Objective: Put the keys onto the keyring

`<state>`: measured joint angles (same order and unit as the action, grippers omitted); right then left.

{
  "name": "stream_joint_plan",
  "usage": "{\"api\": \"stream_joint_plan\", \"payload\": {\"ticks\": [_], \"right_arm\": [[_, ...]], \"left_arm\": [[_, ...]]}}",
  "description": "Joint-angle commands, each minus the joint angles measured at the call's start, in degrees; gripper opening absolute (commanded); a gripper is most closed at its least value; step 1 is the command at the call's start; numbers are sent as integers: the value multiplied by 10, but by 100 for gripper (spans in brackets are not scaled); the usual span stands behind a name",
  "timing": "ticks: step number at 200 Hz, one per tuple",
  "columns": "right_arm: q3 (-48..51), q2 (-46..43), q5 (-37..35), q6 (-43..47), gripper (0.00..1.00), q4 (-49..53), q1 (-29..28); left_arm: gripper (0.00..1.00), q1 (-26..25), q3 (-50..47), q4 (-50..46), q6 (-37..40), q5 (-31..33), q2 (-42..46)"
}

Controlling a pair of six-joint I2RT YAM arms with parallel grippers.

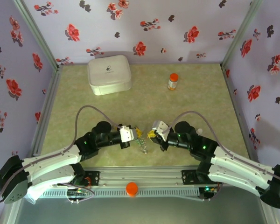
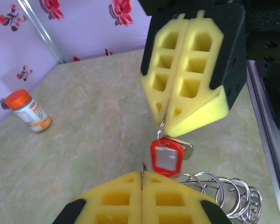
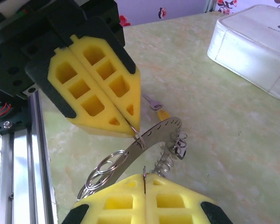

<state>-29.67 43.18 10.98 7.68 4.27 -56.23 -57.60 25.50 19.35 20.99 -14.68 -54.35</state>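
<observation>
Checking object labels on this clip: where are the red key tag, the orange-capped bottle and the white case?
red key tag (image 2: 166,158): left wrist view, on its clear window.
bottle (image 1: 172,85): top view, on its body below the cap.
white case (image 1: 109,74): top view, middle of its lid.

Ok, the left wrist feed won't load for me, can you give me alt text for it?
The shut right gripper pinches a small ring with the red-tagged key hanging from it, close to the shut left gripper at the bottom edge. Silver wire rings sit at lower right; an orange-capped bottle sits far left.
</observation>
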Motion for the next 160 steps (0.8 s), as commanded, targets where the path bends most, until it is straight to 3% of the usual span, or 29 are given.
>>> {"api": "stream_joint_plan", "payload": {"ticks": [1,160], "right_arm": [[9,3,11,-40,0,-47,3],[17,14,5,-63,0,-96,3]], "left_arm": [[0,-7,-10,92,37,-15,12],[0,-17,-13,100,40,8,10]]}}
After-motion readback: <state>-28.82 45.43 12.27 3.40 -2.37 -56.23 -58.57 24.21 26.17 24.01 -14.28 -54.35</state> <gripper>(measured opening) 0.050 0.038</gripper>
